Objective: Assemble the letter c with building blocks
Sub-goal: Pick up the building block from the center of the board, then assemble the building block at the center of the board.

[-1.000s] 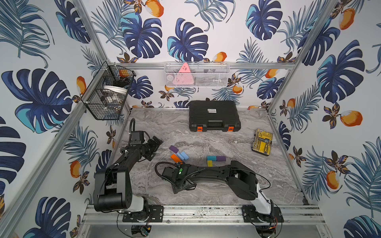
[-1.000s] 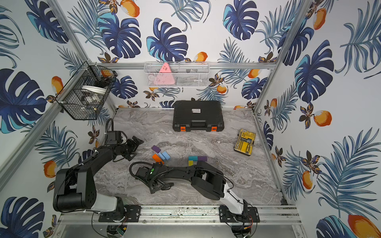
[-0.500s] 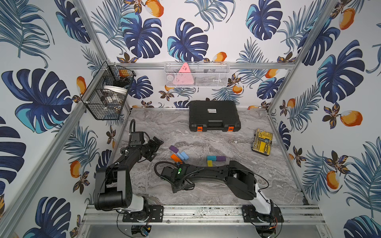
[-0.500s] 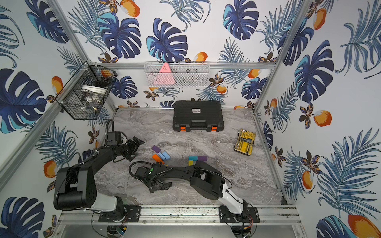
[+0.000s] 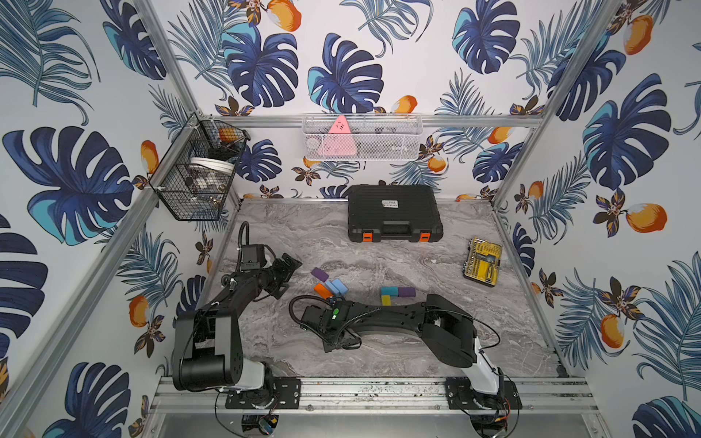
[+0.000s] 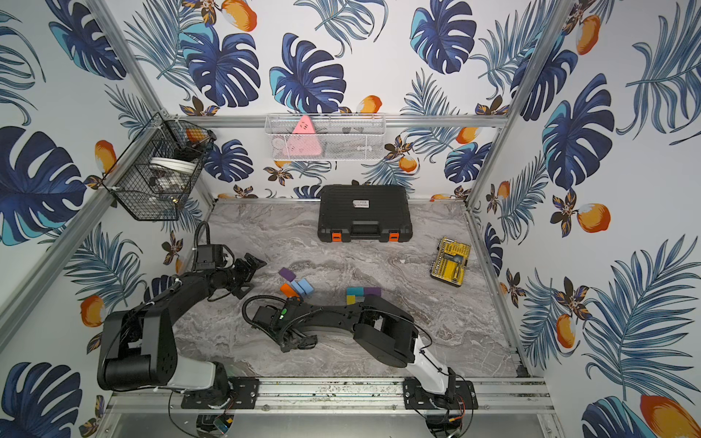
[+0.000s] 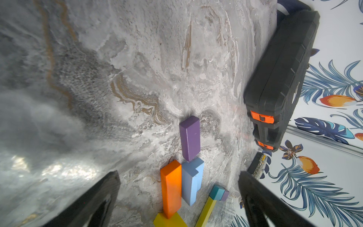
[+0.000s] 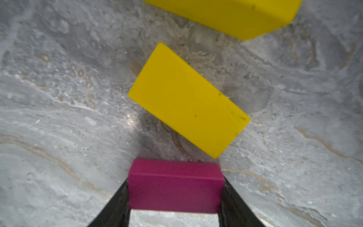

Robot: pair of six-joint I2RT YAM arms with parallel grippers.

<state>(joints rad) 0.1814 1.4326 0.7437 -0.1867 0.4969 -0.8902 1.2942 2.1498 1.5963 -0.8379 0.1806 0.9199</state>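
In the right wrist view my right gripper (image 8: 175, 186) is shut on a magenta block (image 8: 174, 194), one finger against each end. A yellow block (image 8: 188, 100) lies askew just beyond it, and a longer yellow block (image 8: 225, 15) lies farther off. In both top views the right gripper (image 5: 339, 343) is low at the table's front middle and hides these blocks. A purple block (image 5: 319, 273), an orange block (image 5: 322, 290) and a light blue block (image 5: 337, 287) lie behind it. Teal (image 5: 389, 291), purple (image 5: 406, 291) and yellow (image 5: 386, 300) blocks form a corner. My left gripper (image 5: 284, 273) is open, left of the blocks.
A black tool case (image 5: 394, 218) lies at the back of the marble table (image 5: 474, 333). A yellow-and-black drill-bit case (image 5: 482, 261) sits near the right wall. A black wire basket (image 5: 197, 178) and a white mesh shelf (image 5: 362, 138) hang on the walls.
The right gripper's jaws have narrowed onto the magenta block, and the arm has shifted slightly to the right. The left arm has moved slightly toward the front.
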